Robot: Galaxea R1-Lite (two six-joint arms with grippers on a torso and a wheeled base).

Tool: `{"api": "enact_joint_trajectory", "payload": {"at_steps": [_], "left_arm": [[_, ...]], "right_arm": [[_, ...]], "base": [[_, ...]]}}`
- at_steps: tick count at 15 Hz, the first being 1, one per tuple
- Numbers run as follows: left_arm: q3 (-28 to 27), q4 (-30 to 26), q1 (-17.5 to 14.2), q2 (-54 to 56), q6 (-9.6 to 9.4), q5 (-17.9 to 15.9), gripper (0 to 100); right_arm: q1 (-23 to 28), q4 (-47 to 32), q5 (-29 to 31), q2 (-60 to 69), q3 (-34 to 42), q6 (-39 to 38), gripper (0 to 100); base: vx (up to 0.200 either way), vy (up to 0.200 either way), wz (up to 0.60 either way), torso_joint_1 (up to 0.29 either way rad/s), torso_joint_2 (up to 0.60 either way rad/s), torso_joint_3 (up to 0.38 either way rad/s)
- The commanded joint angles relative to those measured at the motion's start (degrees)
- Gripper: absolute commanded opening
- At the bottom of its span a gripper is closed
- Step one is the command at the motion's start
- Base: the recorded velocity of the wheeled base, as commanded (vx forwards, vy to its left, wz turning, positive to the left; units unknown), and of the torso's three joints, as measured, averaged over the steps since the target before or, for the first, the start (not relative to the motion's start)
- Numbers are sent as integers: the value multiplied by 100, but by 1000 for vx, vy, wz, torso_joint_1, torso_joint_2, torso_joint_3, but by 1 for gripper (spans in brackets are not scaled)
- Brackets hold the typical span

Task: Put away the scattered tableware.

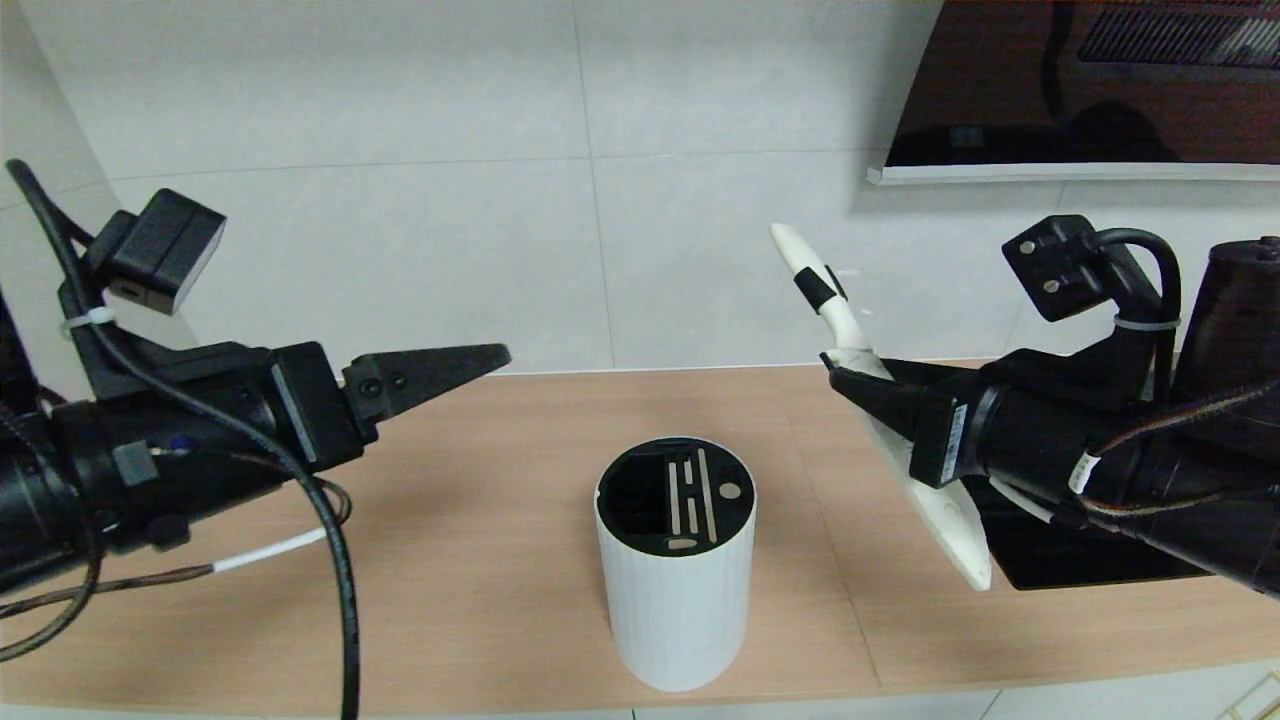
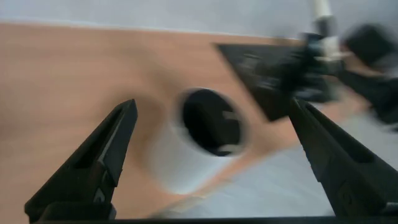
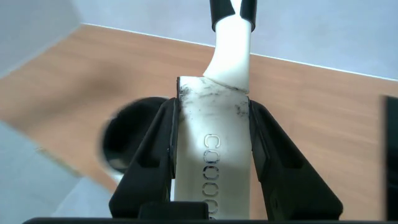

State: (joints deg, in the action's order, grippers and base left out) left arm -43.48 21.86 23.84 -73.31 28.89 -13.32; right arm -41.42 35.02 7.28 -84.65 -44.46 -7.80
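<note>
**Head view.** Your right gripper is pinched on the white knife at the neck. The handle slants up toward the wall and the broad blade hangs down over the near edge of the black cooktop.

The white holder stands upright on the counter, between the 2 arms and close to the front edge. Its black top has 1 square opening, a few narrow slots and small holes. I judge that the blade goes into one of the narrow slots. If it comes down beside a slot or on the rim, the push could tip the holder or slide it toward the edge.

The left gripper hangs above the counter to the holder's left, holding nothing. A dark hood sits high on the wall, well apart from the work.

**Left wrist view.** The left gripper has its fingers spread wide, looking down on the holder. If it drops lower, it will crowd the knife's path into the slot.

**Right wrist view.** The right gripper presses both fingers flat against the knife, which looks smudged there. The grip is across the wide blade, just below the handle, so the long tool may swivel when you turn it blade-down. The holder lies below and off to one side, not under the blade.
</note>
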Motion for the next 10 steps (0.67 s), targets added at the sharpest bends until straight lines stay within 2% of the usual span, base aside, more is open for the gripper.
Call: {"api": "enact_joint_trajectory", "payload": {"at_steps": [1,2,3,4,5,6,7,10], "left_arm": [[33,416,331,-359,345,-4,100],[156,943,402,-429,679,-47,100],[226,1216,428,-447,820,-144,100],[332,1567,481,-456,1040,-364,100],[385,1725,525,-464,1154,-461,100],[525,2051,569,-491,1374,-698,100],[604,2138,577,-535,1382,-803,100],[639,2182,621,-588,1374,-821,100]], "right_arm": [[-375,4,2,-16,-1,-169,0],[-595,4,2,-60,-19,-389,0],[-700,4,2,-139,-37,-485,0],[-841,48,2,-236,-45,-608,0],[-911,48,-7,-280,-45,-670,0],[-1070,57,-7,-368,-45,-784,0],[-1131,57,-7,-394,-37,-846,0],[-1210,119,-7,-456,-1,-890,0]], "base": [[0,0,0,0,0,0],[0,0,0,0,0,0],[0,0,0,0,0,0],[0,0,0,0,0,0],[0,0,0,0,0,0],[0,0,0,0,0,0],[0,0,0,0,0,0],[0,0,0,0,0,0]]}}
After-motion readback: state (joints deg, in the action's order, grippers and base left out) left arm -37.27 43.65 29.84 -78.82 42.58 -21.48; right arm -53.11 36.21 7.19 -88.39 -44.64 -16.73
